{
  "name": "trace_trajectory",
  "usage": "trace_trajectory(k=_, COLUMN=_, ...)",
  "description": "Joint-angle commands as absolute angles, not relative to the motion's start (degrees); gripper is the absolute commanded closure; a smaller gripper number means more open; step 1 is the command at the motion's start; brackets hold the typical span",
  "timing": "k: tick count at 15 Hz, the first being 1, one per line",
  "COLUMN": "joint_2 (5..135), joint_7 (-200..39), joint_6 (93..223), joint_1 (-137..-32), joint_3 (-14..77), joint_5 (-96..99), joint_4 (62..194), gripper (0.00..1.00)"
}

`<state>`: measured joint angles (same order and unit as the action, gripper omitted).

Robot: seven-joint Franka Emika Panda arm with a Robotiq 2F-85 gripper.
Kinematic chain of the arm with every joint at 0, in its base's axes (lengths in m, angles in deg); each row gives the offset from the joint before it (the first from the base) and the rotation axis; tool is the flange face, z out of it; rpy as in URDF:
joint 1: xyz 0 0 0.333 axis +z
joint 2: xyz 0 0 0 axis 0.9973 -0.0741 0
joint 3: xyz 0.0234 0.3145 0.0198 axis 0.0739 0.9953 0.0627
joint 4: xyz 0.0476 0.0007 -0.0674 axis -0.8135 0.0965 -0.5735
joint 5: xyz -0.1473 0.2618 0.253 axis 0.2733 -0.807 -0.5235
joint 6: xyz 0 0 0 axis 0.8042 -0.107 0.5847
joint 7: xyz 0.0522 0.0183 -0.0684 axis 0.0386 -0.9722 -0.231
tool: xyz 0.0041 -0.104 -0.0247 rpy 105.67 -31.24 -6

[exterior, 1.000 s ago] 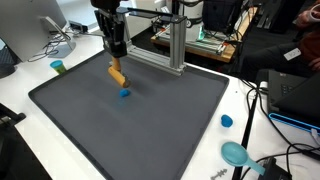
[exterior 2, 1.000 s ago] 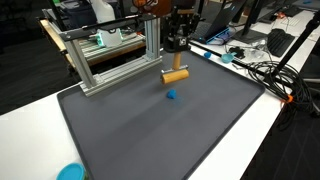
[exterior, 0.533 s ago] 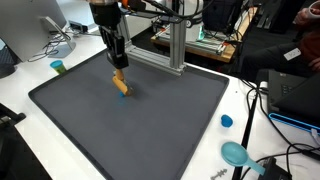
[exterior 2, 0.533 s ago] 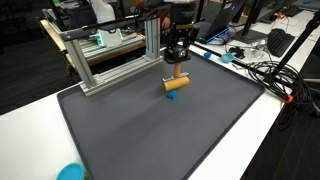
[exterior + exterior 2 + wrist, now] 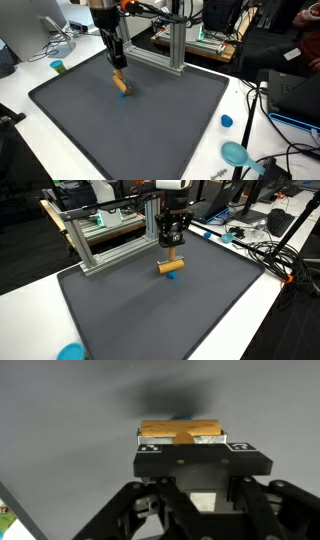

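My gripper (image 5: 117, 66) hangs over the far part of the black mat (image 5: 140, 130) and is shut on an orange wooden roller (image 5: 120, 83). In both exterior views the roller (image 5: 170, 266) is held low, just above the mat. A small blue piece (image 5: 173, 276) lies right under the roller, partly hidden by it. In the wrist view the roller (image 5: 180, 431) sits between my fingers, crosswise, with my gripper (image 5: 190, 440) below it. A dark blue spot shows just beyond the roller.
An aluminium frame (image 5: 176, 40) stands at the mat's far edge (image 5: 105, 235). A blue cap (image 5: 227, 121) and a teal round object (image 5: 236, 153) lie on the white table beside the mat. A small teal cup (image 5: 58, 67) stands near a corner. Cables run along one side (image 5: 265, 255).
My gripper has moved down with the orange roller, toward the blue piece. The blue piece is still mostly in sight.
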<state>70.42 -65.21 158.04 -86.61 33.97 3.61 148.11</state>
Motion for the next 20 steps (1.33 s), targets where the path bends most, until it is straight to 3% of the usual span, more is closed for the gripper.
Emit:
trace_trajectory(k=1, joint_2=71.2, joint_7=-65.3, joint_6=161.3, joint_1=-85.7, joint_3=32.9, joint_5=3.0, joint_4=149.5, gripper=0.78)
trace_trajectory(k=9, joint_2=68.7, joint_7=-64.6, joint_6=160.9, joint_1=-84.8, joint_3=32.7, joint_5=3.5, joint_4=149.4, gripper=0.78)
trace_trajectory(k=10, joint_2=69.5, joint_7=-65.4, joint_6=159.7, joint_1=-84.9, joint_3=32.8, joint_5=3.2, joint_4=149.3, gripper=0.53)
trace_trajectory(k=14, joint_2=69.1, joint_7=-65.3, joint_6=159.8, joint_1=-84.6, joint_3=32.8, joint_5=3.2, joint_4=149.3, gripper=0.53)
trace_trajectory(k=15, joint_2=69.0, joint_7=-65.3, joint_6=159.8, joint_1=-84.6, joint_3=32.8, joint_5=3.2, joint_4=149.3, gripper=0.78)
trace_trajectory(k=20, joint_2=66.9, joint_7=-65.1, joint_6=160.7, joint_1=-84.4, joint_3=32.8, joint_5=3.1, joint_4=148.2, gripper=0.78)
